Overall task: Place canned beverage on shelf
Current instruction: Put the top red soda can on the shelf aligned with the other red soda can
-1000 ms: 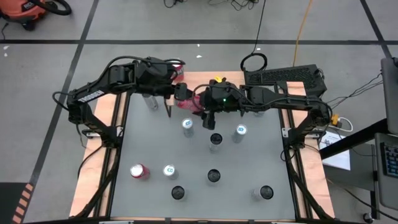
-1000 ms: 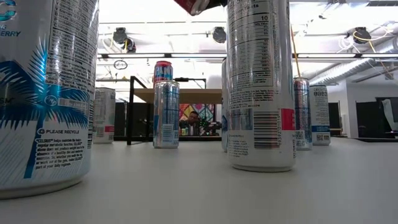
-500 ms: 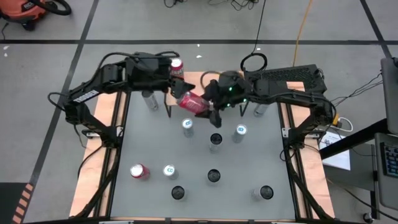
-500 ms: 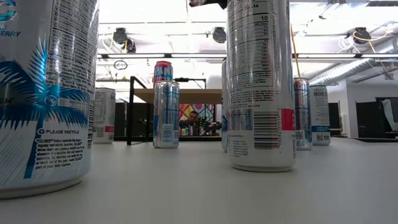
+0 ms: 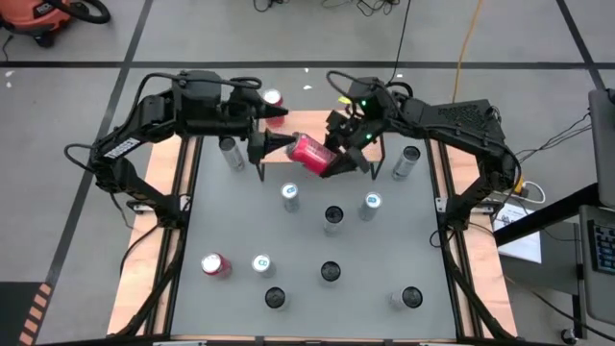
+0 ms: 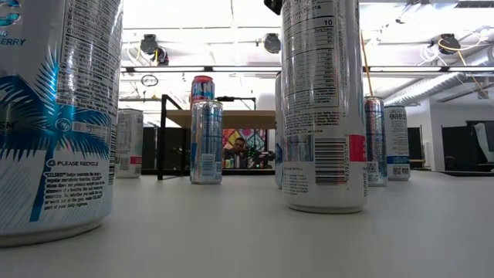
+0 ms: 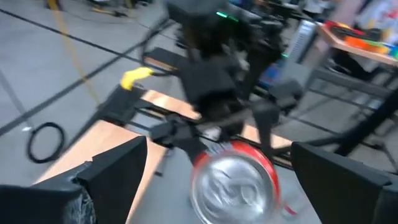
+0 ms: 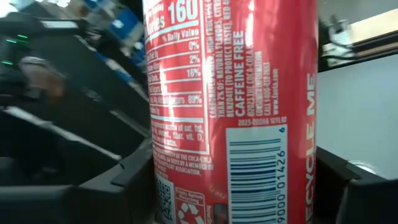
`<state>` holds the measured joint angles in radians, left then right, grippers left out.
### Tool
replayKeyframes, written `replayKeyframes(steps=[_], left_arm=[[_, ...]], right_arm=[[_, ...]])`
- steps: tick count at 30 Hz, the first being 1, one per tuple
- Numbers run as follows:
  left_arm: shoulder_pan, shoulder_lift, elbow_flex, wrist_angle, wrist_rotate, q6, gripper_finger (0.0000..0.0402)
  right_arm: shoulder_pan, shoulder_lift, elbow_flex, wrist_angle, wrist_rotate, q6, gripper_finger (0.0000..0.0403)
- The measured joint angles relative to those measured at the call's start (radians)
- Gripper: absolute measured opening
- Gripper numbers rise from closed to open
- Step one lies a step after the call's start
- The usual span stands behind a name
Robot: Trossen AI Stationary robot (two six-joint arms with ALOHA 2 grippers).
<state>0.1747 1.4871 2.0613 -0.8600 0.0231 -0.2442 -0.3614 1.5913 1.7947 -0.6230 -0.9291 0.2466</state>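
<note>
Mid-handover at twelve o'clock: right end effector [image 5: 338,160] clamped the tilted red cola can [image 5: 309,153]; left end effector [image 5: 266,143], fingers apart, must close.

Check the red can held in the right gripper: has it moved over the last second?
Yes. In the high view the red can, tilted in the right gripper, has shifted a little to the right.

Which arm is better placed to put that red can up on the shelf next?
The right arm, probably. Its gripper already holds the red can, tilted, above the shelf. The left gripper is open, facing the can's end.
</note>
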Motion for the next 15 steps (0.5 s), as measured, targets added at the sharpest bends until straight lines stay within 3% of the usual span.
replayKeyframes(steps=[3,8,15], left_arm=[[0.0,0.0,0.0,-0.021,0.048,0.032,0.0398],[0.002,0.0,0.0,-0.018,0.033,0.067,0.0398],[0.003,0.032,0.0,-0.013,0.118,0.093,0.04]], right_arm=[[-0.026,0.0,0.0,-0.003,-0.066,0.005,0.0265],[-0.05,0.0,0.0,-0.009,-0.146,0.006,0.0263],[-0.065,0.002,0.001,-0.01,-0.201,0.014,0.0265]])
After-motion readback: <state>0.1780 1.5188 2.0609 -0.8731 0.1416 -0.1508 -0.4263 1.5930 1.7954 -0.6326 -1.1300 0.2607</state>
